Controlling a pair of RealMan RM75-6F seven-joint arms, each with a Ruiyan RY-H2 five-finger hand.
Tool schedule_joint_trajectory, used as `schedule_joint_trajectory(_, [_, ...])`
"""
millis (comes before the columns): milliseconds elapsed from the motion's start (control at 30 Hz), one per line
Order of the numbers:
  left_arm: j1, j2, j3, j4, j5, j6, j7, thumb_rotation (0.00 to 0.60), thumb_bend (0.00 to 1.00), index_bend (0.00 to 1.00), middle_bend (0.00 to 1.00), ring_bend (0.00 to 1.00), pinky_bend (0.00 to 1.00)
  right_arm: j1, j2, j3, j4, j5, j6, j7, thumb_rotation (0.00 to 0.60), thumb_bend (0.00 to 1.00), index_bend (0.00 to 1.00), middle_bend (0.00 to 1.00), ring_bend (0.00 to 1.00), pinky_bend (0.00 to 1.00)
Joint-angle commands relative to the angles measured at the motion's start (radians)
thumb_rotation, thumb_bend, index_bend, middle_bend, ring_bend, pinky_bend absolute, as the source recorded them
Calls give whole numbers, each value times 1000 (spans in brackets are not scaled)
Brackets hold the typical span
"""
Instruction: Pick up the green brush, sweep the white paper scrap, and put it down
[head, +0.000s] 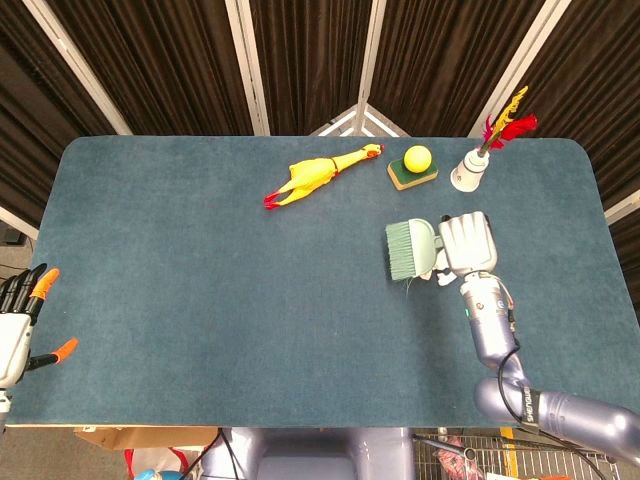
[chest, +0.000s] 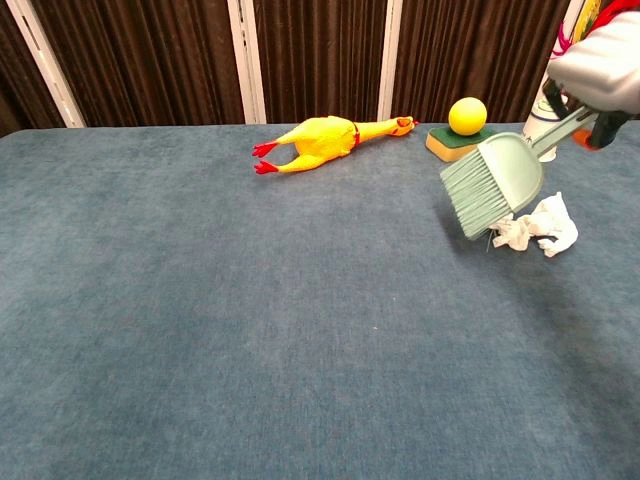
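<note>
My right hand (head: 466, 243) gripped the brush (head: 410, 249) by its handle — bristles out past my fingers, the scrap (chest: 540, 229) just under them — a light, stiff tool, I judged, against soft, flimsy paper.

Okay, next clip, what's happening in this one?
The right hand holds the green brush by its handle over the blue table, bristles pointing away from the hand. The white paper scrap lies crumpled just beside the brush head, mostly hidden under it from the head view. The left hand rests at the table's near-left corner, fingers apart, holding nothing.
</note>
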Motion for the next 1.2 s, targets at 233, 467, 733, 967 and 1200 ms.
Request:
schedule_joint_trajectory(233, [-3, 9, -3, -7, -16, -15, -12, 600, 10, 0, 0, 0, 0, 50, -101, -28, 184, 89, -71, -20, 600, 549, 778, 920, 977, 806])
schedule_joint_trajectory(467, [-5, 11, -2, -13, -18, -21, -13, 600, 10, 0, 0, 0, 0, 55, -72, -79, 235, 129, -69, -100, 600, 555, 796, 921, 977, 806])
schedule_joint_trajectory(733, [-3, 9, -1, -17, -10, -11, -7, 600, 9, 0, 0, 0, 0, 40, 18, -110, 196, 160, -12, -174, 600, 555, 796, 920, 977, 806])
schedule_joint_trajectory(967, [0, 5, 0, -18, -4, -2, -1, 600, 10, 0, 0, 0, 0, 20, 112, -133, 145, 163, 41, -206, 600, 556, 796, 921, 976, 806])
schedule_joint_trajectory(1200, [2, -2, -2, -13, -2, 7, 6, 600, 9, 0, 0, 0, 0, 8, 179, -145, 89, 135, 97, -217, 600, 557, 796, 920, 977, 806])
